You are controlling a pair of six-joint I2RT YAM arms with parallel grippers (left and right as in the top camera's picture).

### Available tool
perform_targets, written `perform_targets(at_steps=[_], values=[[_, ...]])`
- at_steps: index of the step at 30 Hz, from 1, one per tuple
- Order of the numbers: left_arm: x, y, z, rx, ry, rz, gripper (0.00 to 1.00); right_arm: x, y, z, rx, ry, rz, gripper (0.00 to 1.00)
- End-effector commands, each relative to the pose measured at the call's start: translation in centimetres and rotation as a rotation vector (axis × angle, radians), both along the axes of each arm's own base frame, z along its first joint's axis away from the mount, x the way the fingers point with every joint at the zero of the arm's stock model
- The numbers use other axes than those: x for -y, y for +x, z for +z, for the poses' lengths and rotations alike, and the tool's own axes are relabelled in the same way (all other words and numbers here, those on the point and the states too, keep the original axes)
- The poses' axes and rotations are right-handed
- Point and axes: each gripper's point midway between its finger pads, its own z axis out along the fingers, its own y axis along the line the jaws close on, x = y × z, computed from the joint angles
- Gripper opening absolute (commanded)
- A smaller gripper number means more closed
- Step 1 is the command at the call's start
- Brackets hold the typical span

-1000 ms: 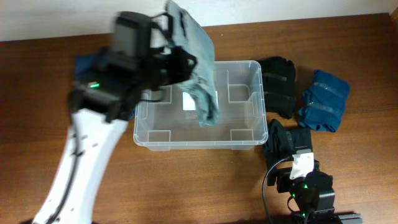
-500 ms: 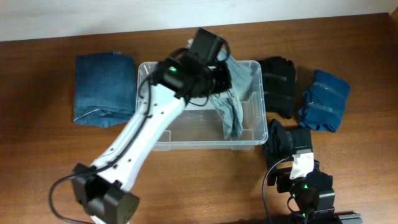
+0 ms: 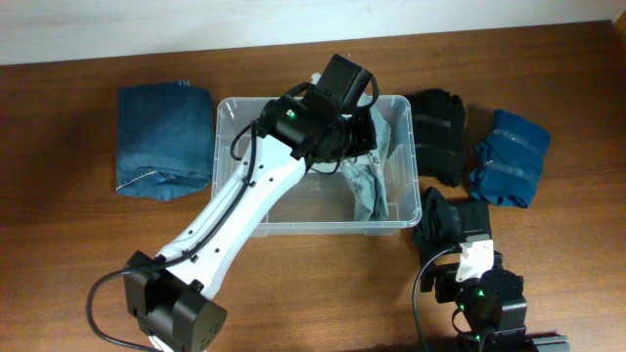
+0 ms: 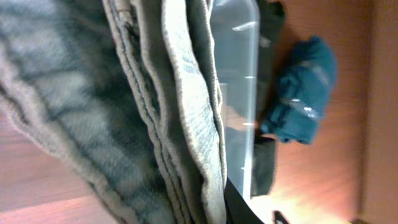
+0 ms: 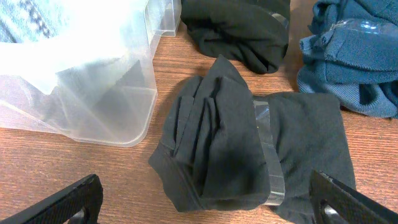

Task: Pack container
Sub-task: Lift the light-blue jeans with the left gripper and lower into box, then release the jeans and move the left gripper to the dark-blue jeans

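Note:
The clear plastic container (image 3: 227, 186) stands mid-table. My left gripper (image 3: 364, 129) reaches over its right half, shut on a grey-green denim garment (image 3: 365, 188) that hangs down into the bin's right end. In the left wrist view this garment (image 4: 124, 112) fills most of the frame, with the container's rim (image 4: 249, 93) beside it. My right gripper (image 5: 211, 208) is open and empty, low at the table's front right, just short of a taped black bundle (image 5: 249, 155). The bundle also shows in the overhead view (image 3: 448, 217).
Folded blue jeans (image 3: 164, 142) lie left of the container. A black garment (image 3: 438, 132) and a taped teal garment (image 3: 509, 156) lie to its right. In the right wrist view the bin's corner (image 5: 93, 93) stands at the left.
My left arm has swung the grey-green garment from above the bin's left side to its right half and lowered it inside. The right arm has not moved.

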Motion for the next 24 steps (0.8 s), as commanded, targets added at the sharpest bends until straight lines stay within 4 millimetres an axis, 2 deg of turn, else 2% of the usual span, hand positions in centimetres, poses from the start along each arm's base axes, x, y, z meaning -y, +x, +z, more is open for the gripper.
perform_targets(at_steps=[1, 4, 7, 8, 9, 10, 13, 14, 15, 16, 21, 24], values=[[-3.0, 1.2, 0.8, 0.08, 0.113, 0.094, 0.01, 0.1, 0.0, -0.1, 0.004, 0.0, -0.001, 0.98], [-5.5, 1.6, 0.2, 0.085, 0.213, 0.147, 0.01, 0.1, 0.0, -0.1, 0.004, 0.0, -0.001, 0.98], [-7.2, 2.0, -0.1, 0.091, 0.271, 0.138, 0.01, 0.1, 0.0, -0.1, 0.004, 0.0, -0.001, 0.98], [-7.7, 2.2, -0.2, 0.094, 0.288, 0.13, 0.02, 0.1, 0.0, -0.1, 0.004, 0.0, -0.001, 0.98], [-8.1, 2.3, -0.3, 0.095, 0.303, 0.126, 0.08, 0.1, 0.0, -0.1, 0.004, 0.0, -0.001, 0.98], [-8.6, 2.4, -0.5, 0.093, 0.317, 0.125, 0.17, 0.1, 0.0, -0.1, 0.004, 0.0, -0.001, 0.98], [-10.0, 2.5, -1.1, 0.077, 0.37, 0.136, 0.7, 0.1, 0.0, -0.1, 0.004, 0.0, -0.001, 0.98], [-10.5, 2.4, -1.4, 0.068, 0.394, 0.143, 0.78, 0.1, 0.0, -0.1, 0.004, 0.0, -0.001, 0.98], [-11.0, 2.3, -1.5, 0.064, 0.416, 0.15, 0.93, 0.1, 0.0, -0.1, 0.004, 0.0, -0.001, 0.99], [-11.7, 2.3, -1.6, 0.062, 0.443, 0.16, 0.99, 0.1, 0.0, -0.1, 0.004, 0.0, -0.001, 0.98], [-16.2, 2.2, -1.4, 0.027, 0.548, 0.234, 0.99, 0.1, 0.0, -0.1, 0.004, 0.0, -0.001, 0.98], [-19.8, 2.6, -0.9, -0.006, 0.569, 0.288, 0.99, 0.1, 0.0, -0.1, 0.004, 0.0, -0.001, 0.98]])
